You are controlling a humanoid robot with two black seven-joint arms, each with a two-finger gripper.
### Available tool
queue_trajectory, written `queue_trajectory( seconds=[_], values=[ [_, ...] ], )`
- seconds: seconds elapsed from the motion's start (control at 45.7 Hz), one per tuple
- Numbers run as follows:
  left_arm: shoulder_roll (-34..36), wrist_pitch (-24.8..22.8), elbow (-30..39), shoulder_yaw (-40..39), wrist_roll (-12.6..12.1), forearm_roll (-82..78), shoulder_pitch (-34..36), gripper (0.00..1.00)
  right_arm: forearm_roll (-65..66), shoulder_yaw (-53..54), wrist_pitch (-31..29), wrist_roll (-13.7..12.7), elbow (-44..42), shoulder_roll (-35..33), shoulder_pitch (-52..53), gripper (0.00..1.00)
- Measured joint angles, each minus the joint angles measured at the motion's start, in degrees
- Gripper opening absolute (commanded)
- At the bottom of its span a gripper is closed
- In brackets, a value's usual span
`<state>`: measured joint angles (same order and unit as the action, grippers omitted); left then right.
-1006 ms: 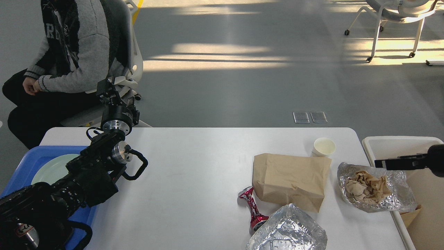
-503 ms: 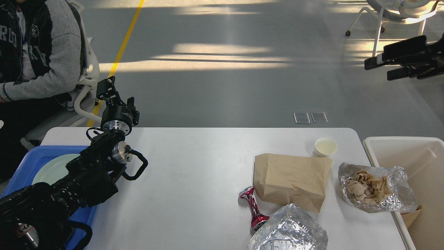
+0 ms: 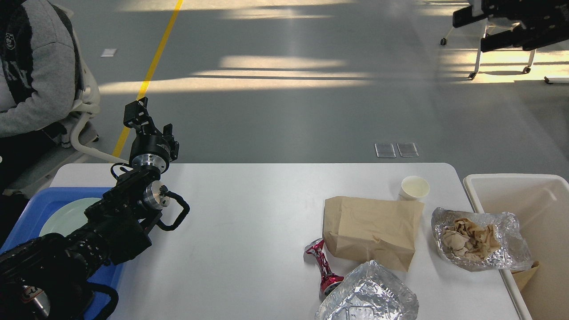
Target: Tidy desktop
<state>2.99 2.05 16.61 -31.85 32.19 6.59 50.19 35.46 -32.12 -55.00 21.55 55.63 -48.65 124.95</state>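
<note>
Desktop [image 3: 249, 231] carries paper bag [image 3: 371, 231] near its right edge; left gripper [image 3: 144, 118] raised beyond far-left corner, jaw state indeterminate; right gripper [image 3: 471, 29] parted, empty.

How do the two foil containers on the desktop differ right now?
The far foil container, by the white bin, lies open and holds crumpled brown paper; the near foil container shows no such paper in it. The far one overhangs the bin's rim; the near one sits at the front edge of the desktop, partly out of view, touching the crushed red can. Both are crinkled silver foil.
</note>
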Motion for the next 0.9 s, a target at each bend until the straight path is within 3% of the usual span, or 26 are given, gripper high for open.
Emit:
queue_trajectory(
  seconds=[0.197, 0.372, 0.416, 0.591, 0.678, 0.744, 0.897],
  values=[
    [0.00, 0.00, 0.00, 0.00, 0.03, 0.00, 0.00, 0.96, -2.66, 3.89, 0.00, -0.36, -0.60, 0.04, -0.82, 1.00],
    [0.00, 0.00, 0.00, -0.01, 0.03, 0.00, 0.00, 0.96, -15.08, 4.64, 0.00, -1.68, -4.07, 0.04, -6.26, 1.00],
    [0.00, 0.00, 0.00, -0.03, 0.03, 0.00, 0.00, 0.96, -16.48, 4.66, 0.00, -3.43, -4.35, 0.14, -7.14, 1.00],
    [0.00, 0.00, 0.00, -0.04, 0.03, 0.00, 0.00, 0.96, -17.69, 4.78, 0.00, -17.45, -3.78, 0.48, -8.66, 1.00],
    [0.00, 0.00, 0.00, -0.04, 0.03, 0.00, 0.00, 0.96, -17.71, 4.78, 0.00, -22.20, -3.75, 0.67, -9.78, 1.00],
    [0.00, 0.00, 0.00, -0.04, 0.03, 0.00, 0.00, 0.96, -17.71, 4.78, 0.00, -24.22, -3.75, 0.72, -10.72, 1.00],
    [0.00, 0.00, 0.00, -0.04, 0.03, 0.00, 0.00, 0.96, -17.62, 4.43, 0.00, -24.94, -3.00, 1.71, -13.08, 1.00]
  ],
)
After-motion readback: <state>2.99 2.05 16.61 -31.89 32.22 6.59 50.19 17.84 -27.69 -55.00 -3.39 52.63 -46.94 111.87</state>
